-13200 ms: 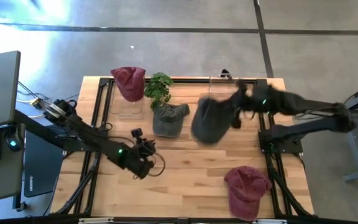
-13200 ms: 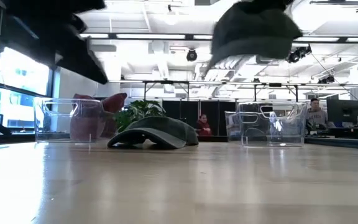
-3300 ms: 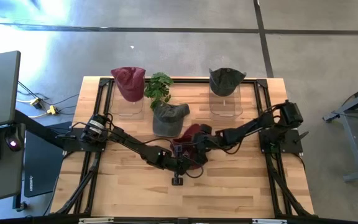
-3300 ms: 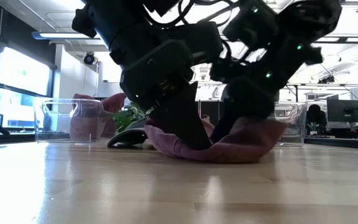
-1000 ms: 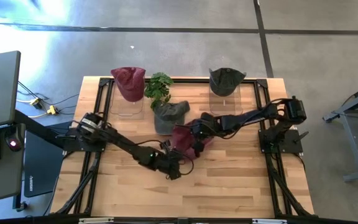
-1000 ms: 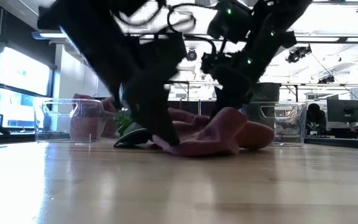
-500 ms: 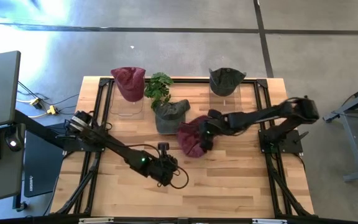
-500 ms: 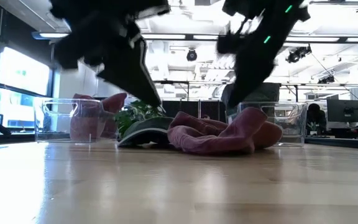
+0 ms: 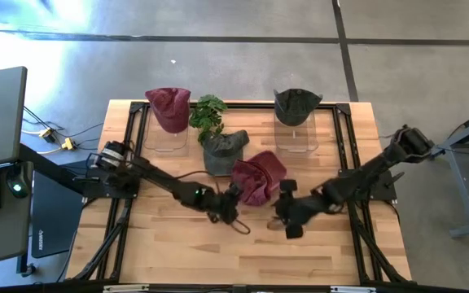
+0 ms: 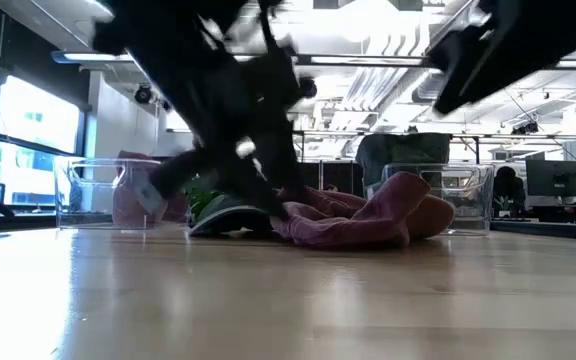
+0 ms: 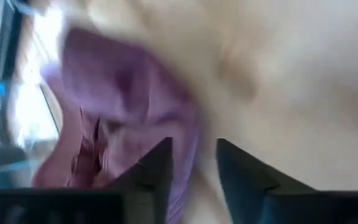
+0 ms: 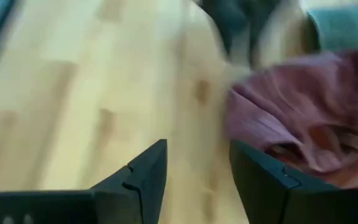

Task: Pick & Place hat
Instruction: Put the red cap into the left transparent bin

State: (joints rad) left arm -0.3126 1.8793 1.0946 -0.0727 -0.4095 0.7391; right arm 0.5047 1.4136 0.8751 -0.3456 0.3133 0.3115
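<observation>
A crumpled maroon hat [image 9: 259, 181] lies on the table's middle, also seen in the low view [image 10: 358, 222]. My left gripper [image 9: 236, 195] stands open at the hat's near-left edge [image 11: 188, 140]. The hat's cloth shows beside its fingers in the left wrist view. My right gripper [image 9: 285, 205] is open over bare wood on the near-right side of the hat [image 12: 297, 130], clear of it. A grey-green hat [image 9: 222, 150] rests on the table just beyond the maroon one. My left gripper has its open fingers [image 11: 157, 171] at the maroon hat's near-left edge, coming low from the table's left. Whether they touch the cloth, I cannot tell.
A second maroon hat [image 9: 168, 110] sits on a clear stand at the far left. A dark grey hat [image 9: 297, 104] sits on a clear stand at the far right. A small green plant [image 9: 208, 114] stands between them. Bare wood [image 9: 218, 252] lies toward the near edge.
My right gripper has come off the maroon hat and drawn back toward the near edge. The hat has slid a little toward the right and lies crumpled on the table. My left gripper has swung from the near side up to the hat's near-left edge.
</observation>
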